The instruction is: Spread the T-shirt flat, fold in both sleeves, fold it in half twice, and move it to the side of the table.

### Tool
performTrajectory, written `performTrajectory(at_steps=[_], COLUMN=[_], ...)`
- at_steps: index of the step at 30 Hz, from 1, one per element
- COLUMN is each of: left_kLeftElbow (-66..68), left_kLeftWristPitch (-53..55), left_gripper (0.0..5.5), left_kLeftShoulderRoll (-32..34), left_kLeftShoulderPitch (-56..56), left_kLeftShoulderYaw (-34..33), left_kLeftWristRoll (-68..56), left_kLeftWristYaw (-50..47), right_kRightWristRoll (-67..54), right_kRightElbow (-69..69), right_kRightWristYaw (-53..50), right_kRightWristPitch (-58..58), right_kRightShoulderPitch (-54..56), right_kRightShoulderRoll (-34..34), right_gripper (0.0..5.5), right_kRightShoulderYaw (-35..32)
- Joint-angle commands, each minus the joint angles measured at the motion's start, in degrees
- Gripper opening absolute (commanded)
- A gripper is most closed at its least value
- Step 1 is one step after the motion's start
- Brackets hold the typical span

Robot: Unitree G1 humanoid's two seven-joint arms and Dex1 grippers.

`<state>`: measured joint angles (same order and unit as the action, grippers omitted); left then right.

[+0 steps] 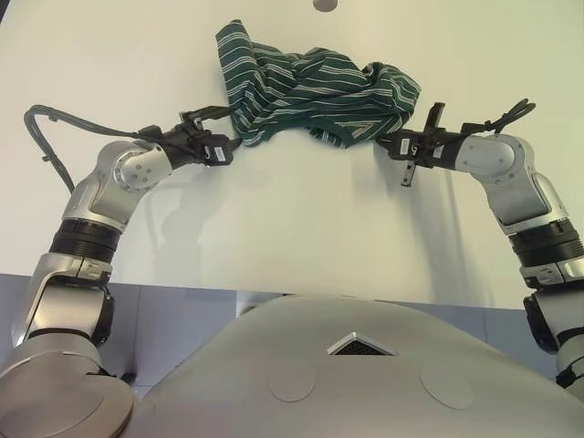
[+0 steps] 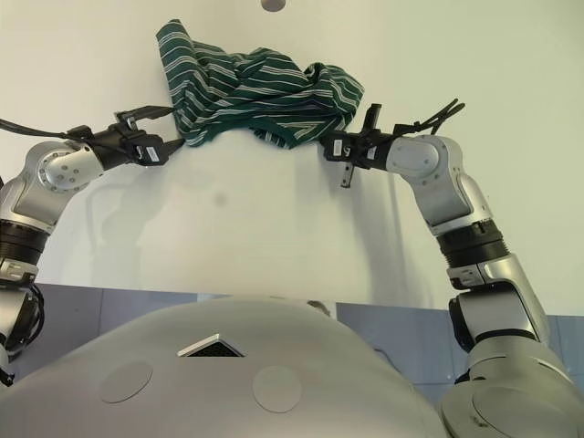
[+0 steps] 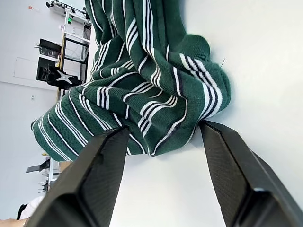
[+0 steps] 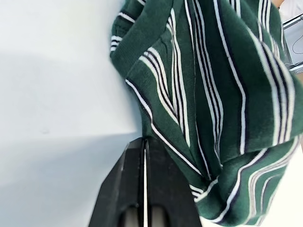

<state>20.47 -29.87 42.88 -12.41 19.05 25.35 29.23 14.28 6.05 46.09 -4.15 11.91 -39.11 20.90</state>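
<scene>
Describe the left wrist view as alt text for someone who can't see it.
The left gripper is open, its two black fingers on either side of a bunched edge of a crumpled green, white-striped T-shirt lying on a white table.

T-shirt [image 1: 310, 91] is lying crumpled on the white surface [image 1: 301, 228], toward its far side, bunching into a wide, uneven heap rather than spreading flat. Fabric is showing as dark green knit, carrying groups of thin white stripes edged with darker lines. Folds are overlapping and twisting, sending the stripes in several directions. One flap is reaching out at the heap's far left end; the near edge is curling into rounded folds, touching the surface.
</scene>
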Motion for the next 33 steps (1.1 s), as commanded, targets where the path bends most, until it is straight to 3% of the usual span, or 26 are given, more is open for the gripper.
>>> performTrajectory(at_steps=[1, 9, 14, 26, 30, 33], left_kLeftElbow=[4.6, 3.7, 4.2, -1.1, -8.6, -23.8], left_kLeftWristPitch=[0.2, -1.1, -1.3, -0.6, 3.7, 14.9], left_gripper=[2.11, 0.63, 0.02, 0.02, 0.02, 0.02], left_kLeftShoulderRoll=[1.4, -0.7, -1.3, -1.2, -1.0, 1.4], left_kLeftShoulderPitch=[2.3, 2.0, 1.4, 3.0, 4.8, 6.8], left_kLeftShoulderYaw=[2.7, 3.5, 3.6, 1.9, -1.9, -11.8], left_kLeftWristRoll=[2.7, 1.2, 1.2, -6.1, -17.2, -44.6], left_kLeftWristYaw=[2.5, 2.9, 2.6, 6.6, 11.2, 19.4], right_kRightWristRoll=[1.7, 2.7, 2.6, -1.7, -7.1, -22.0], right_kRightElbow=[1.8, 6.2, 7.1, 3.4, -1.2, -9.8], right_kRightWristYaw=[-0.1, -4.3, -4.8, -2.0, 1.0, 7.7], right_kRightWristPitch=[0.5, -2.0, -2.8, -1.1, 1.6, 8.4], right_kRightShoulderPitch=[-0.2, 2.3, 2.9, 1.3, 0.1, -0.2], right_kRightShoulderRoll=[0.4, 2.7, 2.8, 2.6, 2.1, 0.2], right_gripper=[0.0, 0.0, 0.0, 0.0, 0.0, 0.0], right_kRightShoulderYaw=[0.7, -0.3, -0.5, -2.8, -6.0, -14.2])
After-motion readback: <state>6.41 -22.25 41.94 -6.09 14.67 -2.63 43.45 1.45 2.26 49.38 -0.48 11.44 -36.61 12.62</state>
